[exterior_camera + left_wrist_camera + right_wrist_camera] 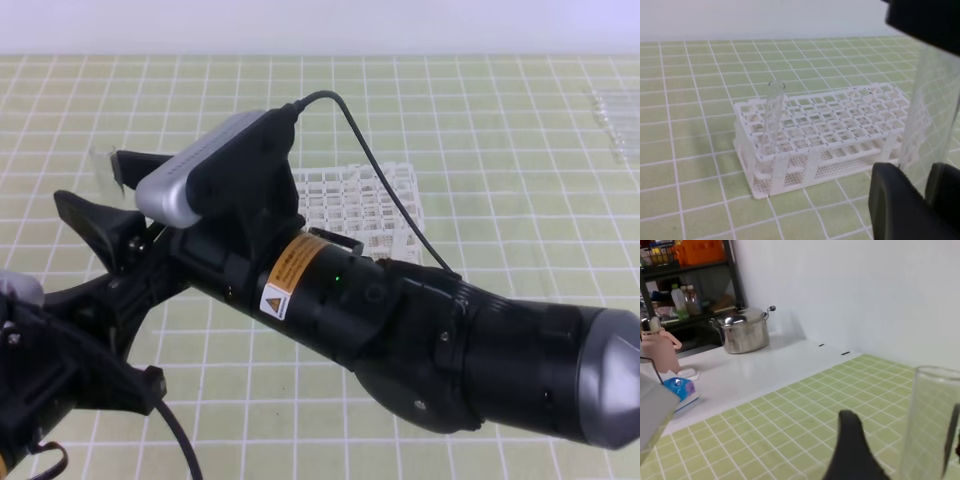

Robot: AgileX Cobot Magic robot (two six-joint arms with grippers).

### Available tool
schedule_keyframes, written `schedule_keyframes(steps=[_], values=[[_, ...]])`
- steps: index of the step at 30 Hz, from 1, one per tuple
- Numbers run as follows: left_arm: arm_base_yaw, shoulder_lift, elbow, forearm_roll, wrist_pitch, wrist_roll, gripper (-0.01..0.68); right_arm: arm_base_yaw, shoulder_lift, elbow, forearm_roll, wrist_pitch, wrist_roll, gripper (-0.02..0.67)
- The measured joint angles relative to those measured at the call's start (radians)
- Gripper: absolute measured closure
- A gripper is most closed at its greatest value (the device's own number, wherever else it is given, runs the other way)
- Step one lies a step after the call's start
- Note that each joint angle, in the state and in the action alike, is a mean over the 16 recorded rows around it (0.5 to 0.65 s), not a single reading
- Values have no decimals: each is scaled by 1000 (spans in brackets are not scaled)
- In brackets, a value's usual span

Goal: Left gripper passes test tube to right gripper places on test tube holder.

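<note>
Left claw pinches the test tube, left of the test tube holder, while the right claw stands spread around it (no grip yet). If the left releases before the right closes, the glass could drop and break.

Two black arms, one with a silver-grey camera housing

The right gripper has black tapered fingers under a rounded silver-grey housing; a thin black cable loops from it to a thick glossy black wrist bearing an orange-yellow label, a white warning triangle and a green light. The left gripper is matte black with small screws.
</note>
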Motion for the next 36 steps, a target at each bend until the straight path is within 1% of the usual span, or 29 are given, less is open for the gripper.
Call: schedule_keyframes(steps=[5,7,11,16,17,21,26,30,36], values=[[0,0,0,-5,1,0,626,-1,5,-3,0,-10,14,325],[0,0,0,-3,3,0,632,-1,5,-3,0,-14,20,361],[0,1,1,-13,0,-1,608,-2,5,-3,0,-23,33,436],[0,0,0,-2,3,1,632,-2,5,-3,0,-28,47,507],[0,0,0,-5,2,2,626,-2,5,-3,0,-29,48,519],[0,0,0,-2,-6,12,628,-2,5,-3,-1,-32,50,548],[0,0,-1,-3,-21,25,608,-2,5,-3,-6,-34,51,552],[1,0,-1,-1,-36,37,542,-2,5,-3,-11,-33,50,552],[1,0,0,-5,-49,42,362,-2,5,-3,-18,-29,48,552]])
